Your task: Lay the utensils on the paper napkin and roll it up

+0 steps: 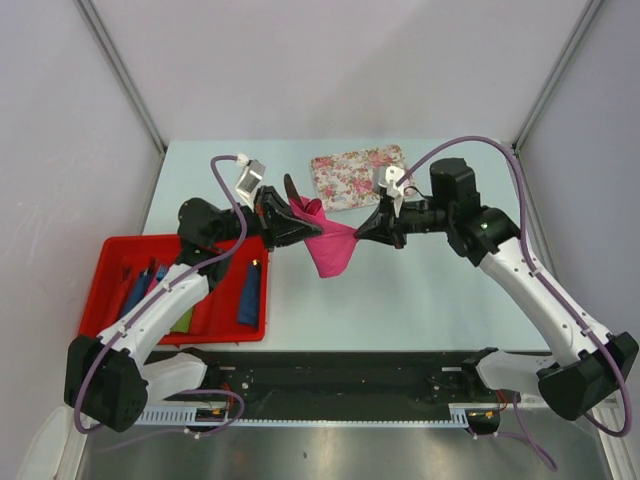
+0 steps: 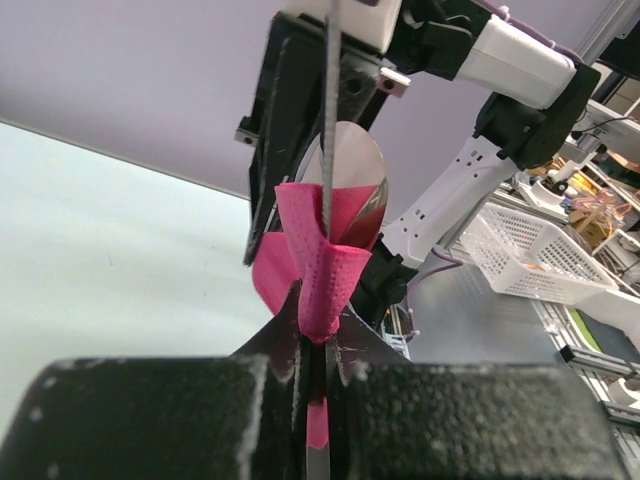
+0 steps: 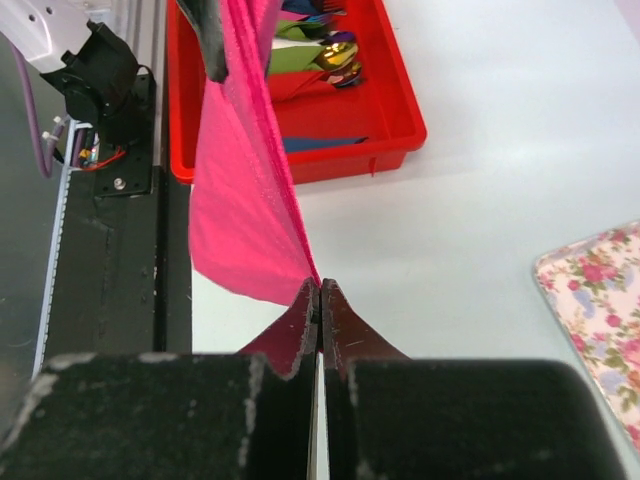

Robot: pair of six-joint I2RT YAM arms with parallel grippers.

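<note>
Left wrist alone shows a spoon [image 2: 352, 165] rising from the paper napkin [image 2: 322, 272].

Your left gripper [image 2: 318, 345] has its black fingertips pinched together on a fold of the thin magenta-pink paper napkin [image 2: 325, 270]. The napkin wraps a slim silvery metal utensil [image 2: 327, 100], seen edge-on and upright. Behind it shows the shiny oval bowl of a metal spoon [image 2: 350, 165]. The pale surface [image 2: 100, 240] lies to the left, and a white mesh basket [image 2: 530, 260] stands far right.

Matt, dimpled paper napkin [image 2: 332, 285]
</note>
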